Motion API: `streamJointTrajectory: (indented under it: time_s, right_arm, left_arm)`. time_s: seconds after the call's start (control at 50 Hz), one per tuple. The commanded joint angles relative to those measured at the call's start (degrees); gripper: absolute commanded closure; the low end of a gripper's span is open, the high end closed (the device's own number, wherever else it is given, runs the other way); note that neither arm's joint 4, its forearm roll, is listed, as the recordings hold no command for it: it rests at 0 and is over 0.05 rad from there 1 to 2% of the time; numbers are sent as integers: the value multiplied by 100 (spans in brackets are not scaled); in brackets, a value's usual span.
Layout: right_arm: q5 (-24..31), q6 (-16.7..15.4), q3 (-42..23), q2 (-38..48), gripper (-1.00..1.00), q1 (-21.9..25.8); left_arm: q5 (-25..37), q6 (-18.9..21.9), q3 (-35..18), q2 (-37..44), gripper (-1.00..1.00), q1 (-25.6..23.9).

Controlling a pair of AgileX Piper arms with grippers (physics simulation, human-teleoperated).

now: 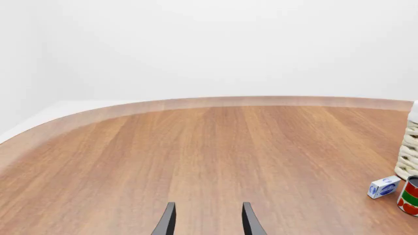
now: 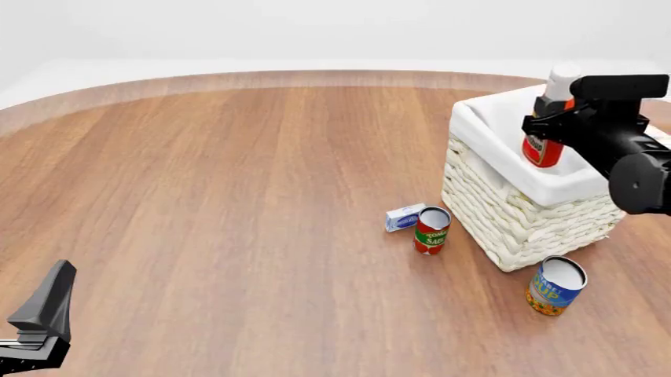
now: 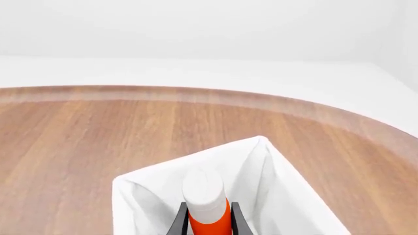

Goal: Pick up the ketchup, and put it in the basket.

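- Left wrist view: the left gripper [image 1: 206, 220] is parted and holds nothing, above bare wooden table [image 1: 196, 156].
- Front view: the ketchup [image 2: 548, 126] hangs upright over the basket [image 2: 524, 204].
- Right wrist view: the right gripper [image 3: 207, 220] clamps the ketchup above the liner.

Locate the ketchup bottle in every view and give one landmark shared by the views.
Front view: ketchup, upright in the right pincer above the basket, at far right.
Right wrist view: ketchup bottom centre, white cap up.
Left wrist view: not in it.
Shared landmark: the basket.
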Motion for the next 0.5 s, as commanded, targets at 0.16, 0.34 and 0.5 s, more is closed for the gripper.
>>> streamJointTrajectory:
  time_s: [0.16, 0.34, 0.5]
  right_arm:
    - [-31, 76, -42, 72, 100, 5]
    - [9, 49, -89, 128, 100, 8]
    - [21, 48, -113, 233, 100, 13]
  left_arm:
    - [0, 0, 0, 0, -100, 0]
    - [0, 0, 0, 0, -100, 0]
    - [0, 0, 0, 0, -100, 0]
